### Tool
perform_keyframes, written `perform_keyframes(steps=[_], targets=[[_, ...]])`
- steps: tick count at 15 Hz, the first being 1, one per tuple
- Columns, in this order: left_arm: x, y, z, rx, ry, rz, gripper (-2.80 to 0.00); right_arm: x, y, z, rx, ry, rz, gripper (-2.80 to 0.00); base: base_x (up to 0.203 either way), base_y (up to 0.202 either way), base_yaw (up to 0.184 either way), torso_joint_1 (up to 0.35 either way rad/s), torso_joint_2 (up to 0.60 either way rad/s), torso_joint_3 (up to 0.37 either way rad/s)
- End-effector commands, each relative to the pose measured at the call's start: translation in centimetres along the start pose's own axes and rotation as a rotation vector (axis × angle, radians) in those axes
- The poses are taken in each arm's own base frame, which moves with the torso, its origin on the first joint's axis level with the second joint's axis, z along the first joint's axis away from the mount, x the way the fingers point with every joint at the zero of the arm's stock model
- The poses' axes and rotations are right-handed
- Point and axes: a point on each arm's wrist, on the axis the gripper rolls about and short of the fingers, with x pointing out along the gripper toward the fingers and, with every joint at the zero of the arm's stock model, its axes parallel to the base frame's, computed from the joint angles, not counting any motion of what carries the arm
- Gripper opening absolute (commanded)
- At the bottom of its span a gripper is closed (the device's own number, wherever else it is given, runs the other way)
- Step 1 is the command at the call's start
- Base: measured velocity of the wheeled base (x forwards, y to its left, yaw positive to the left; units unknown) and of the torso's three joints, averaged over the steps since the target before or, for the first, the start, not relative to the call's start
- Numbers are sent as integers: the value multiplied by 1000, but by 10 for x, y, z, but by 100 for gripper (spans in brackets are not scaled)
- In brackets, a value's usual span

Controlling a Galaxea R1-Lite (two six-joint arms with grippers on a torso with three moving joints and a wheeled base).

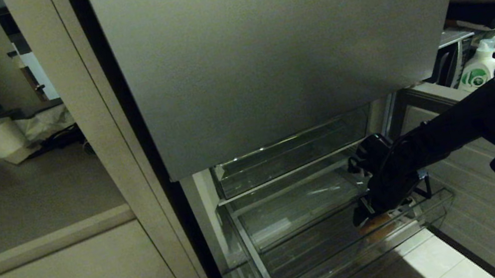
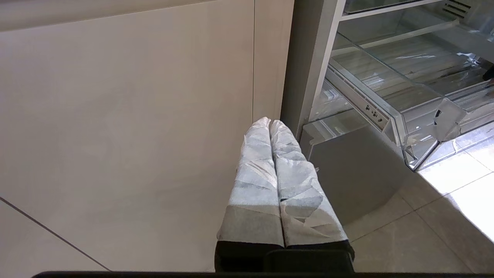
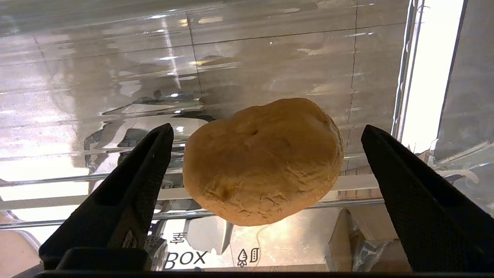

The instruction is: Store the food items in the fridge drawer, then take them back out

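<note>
Grey steel fills the upper head view: the fridge door (image 1: 261,45) hangs above the opened lower section, where clear bins are stacked. Lowest and most pulled out is the drawer (image 1: 272,277), wide and deep, its glossy rim caught by light from the floor tiles (image 1: 432,264). Above it a shallower tray (image 1: 280,153) is seen.

The right arm (image 1: 455,133) is reached down from the right into the drawer, and the right tool (image 3: 266,154) is held with its two black fingers (image 3: 135,181) spread wide apart, clamped on nothing. Between them, touched by neither, a round orange-brown food item (image 3: 262,162) is seen lying on the drawer's clear floor, near the front wall.

The left tool (image 2: 274,181) is parked low beside the cabinet, its wrapped fingers pressed together and empty.

As judged from this, one item is stored in the drawer; whether it is just released or about to be picked up cannot be told. No other food is made out.
</note>
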Motion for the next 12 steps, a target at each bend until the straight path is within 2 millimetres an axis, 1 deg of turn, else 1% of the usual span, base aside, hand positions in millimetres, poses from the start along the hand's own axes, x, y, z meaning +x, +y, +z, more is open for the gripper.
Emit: perform_keyframes(steps=[1, 5, 12], targets=[[0, 0, 0, 0, 1, 0, -280, 3, 0, 0, 9, 11, -19, 0, 0, 0, 0, 0, 0, 0], [0, 0, 0, 0, 1, 0, -280, 7, 0, -4, 11, 29, -46, 0, 0, 0, 0, 0, 0, 0], [0, 0, 0, 0, 1, 0, -280, 6, 0, -7, 27, 61, -46, 0, 0, 0, 0, 0, 0, 0]])
